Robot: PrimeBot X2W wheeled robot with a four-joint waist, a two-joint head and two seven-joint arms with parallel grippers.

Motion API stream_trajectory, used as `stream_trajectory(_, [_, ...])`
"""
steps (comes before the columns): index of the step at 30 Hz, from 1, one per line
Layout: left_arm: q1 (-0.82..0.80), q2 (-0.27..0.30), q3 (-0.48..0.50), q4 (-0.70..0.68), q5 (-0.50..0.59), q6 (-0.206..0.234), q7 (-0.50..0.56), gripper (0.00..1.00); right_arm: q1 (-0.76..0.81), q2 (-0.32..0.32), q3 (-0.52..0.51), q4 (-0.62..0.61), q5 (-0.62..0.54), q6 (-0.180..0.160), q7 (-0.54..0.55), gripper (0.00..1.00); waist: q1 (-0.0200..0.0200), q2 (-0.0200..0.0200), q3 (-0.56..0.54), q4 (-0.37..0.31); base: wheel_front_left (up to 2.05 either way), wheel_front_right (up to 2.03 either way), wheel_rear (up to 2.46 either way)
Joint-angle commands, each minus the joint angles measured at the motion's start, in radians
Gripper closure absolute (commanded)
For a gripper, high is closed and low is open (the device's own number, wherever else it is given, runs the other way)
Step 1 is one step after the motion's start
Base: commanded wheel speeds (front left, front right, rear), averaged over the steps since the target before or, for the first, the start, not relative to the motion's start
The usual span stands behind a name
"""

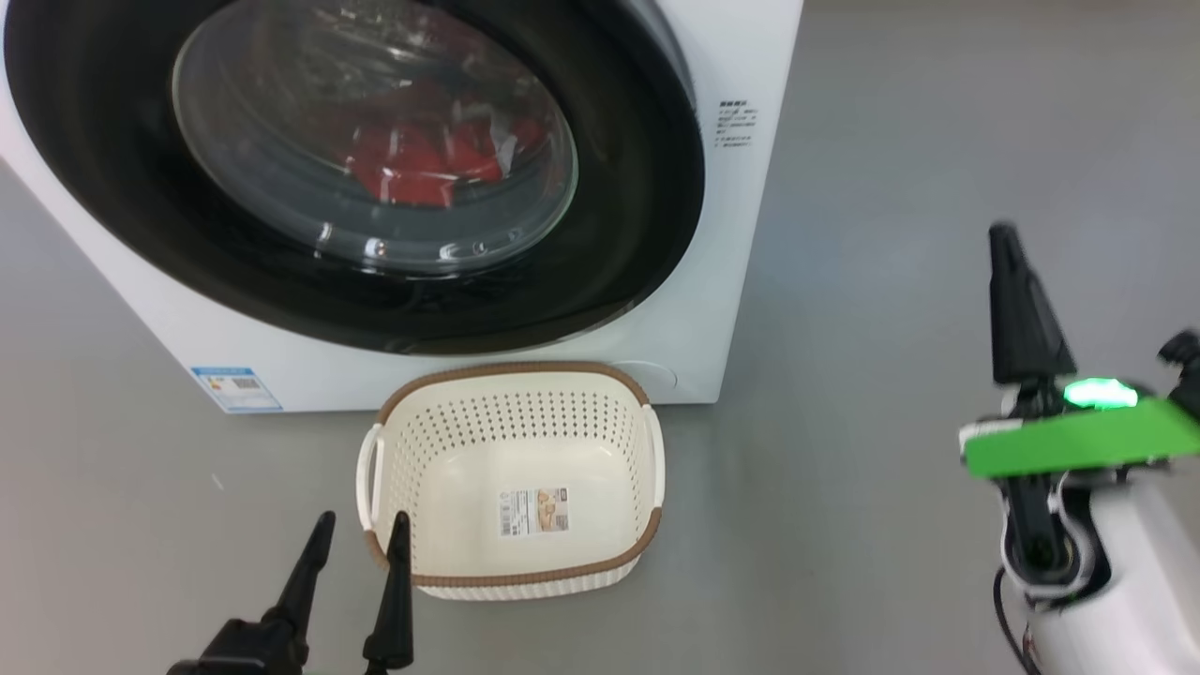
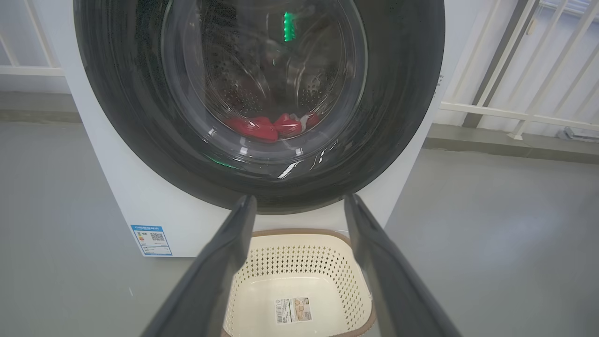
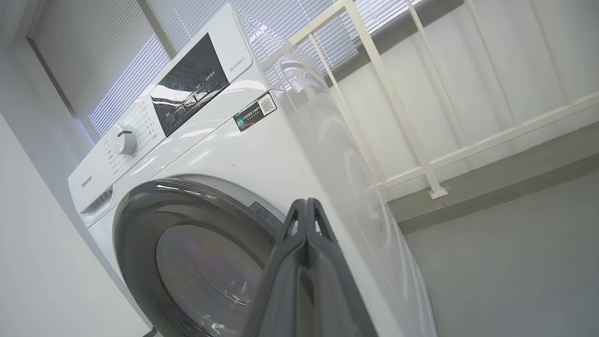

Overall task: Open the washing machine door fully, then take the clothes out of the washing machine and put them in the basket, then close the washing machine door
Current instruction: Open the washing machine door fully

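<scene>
Currently the left gripper (image 1: 364, 525) hangs wide open, empty, beside the basket (image 1: 511, 370); the washing machine door (image 1: 375, 150) is shut over red clothes (image 1: 422, 164); the right gripper (image 1: 1005, 242), pinched closed on nothing, likely must hook the door's edge next

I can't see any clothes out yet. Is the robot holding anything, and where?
Nothing is held. The left end effector is open near the basket; the right end effector is shut on air by the washer.

Hisense on washing machine (image 3: 262, 154) (blue label (image 1: 234, 388) illegible)
</scene>
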Motion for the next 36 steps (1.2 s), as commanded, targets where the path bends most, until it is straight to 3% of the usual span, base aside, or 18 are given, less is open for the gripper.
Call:
stream_trajectory(1, [-0.038, 0.01, 0.029, -0.026, -0.007, 0.006, -0.012, 0.0, -0.048, -0.012, 0.022, -0.029, 0.016, 0.001, -0.006, 1.0, 0.0, 0.0, 0.022, 0.016, 0.0, 0.0, 0.0])
stream_trajectory(10, [-0.097, 0.01, 0.008, -0.03, -0.016, 0.008, -0.012, 0.0, -0.257, -0.086, 0.078, 0.014, 0.208, 0.001, -0.006, 1.0, 0.0, 0.0, 0.105, 0.061, 0.0, 0.0, 0.0])
stream_trajectory(17, [-0.138, 0.01, -0.006, -0.033, -0.031, 0.016, -0.012, 0.0, -0.388, -0.173, 0.186, 0.061, 0.503, 0.001, 0.046, 1.0, 0.0, 0.0, 0.165, 0.087, 0.0, 0.0, 0.0])
stream_trajectory(26, [-0.197, 0.01, -0.038, -0.036, -0.059, 0.018, -0.012, 0.0, -0.582, -0.249, 0.226, 0.174, 0.714, 0.001, 0.219, 1.0, 0.0, 0.0, 0.244, 0.121, 0.0, 0.0, 0.0])
stream_trajectory(36, [-0.234, 0.01, -0.067, -0.036, -0.089, 0.028, -0.012, 0.0, -0.699, -0.265, 0.254, 0.262, 0.892, 0.001, 0.558, 1.0, 0.0, 0.0, 0.293, 0.155, 0.0, 0.0, 0.0])
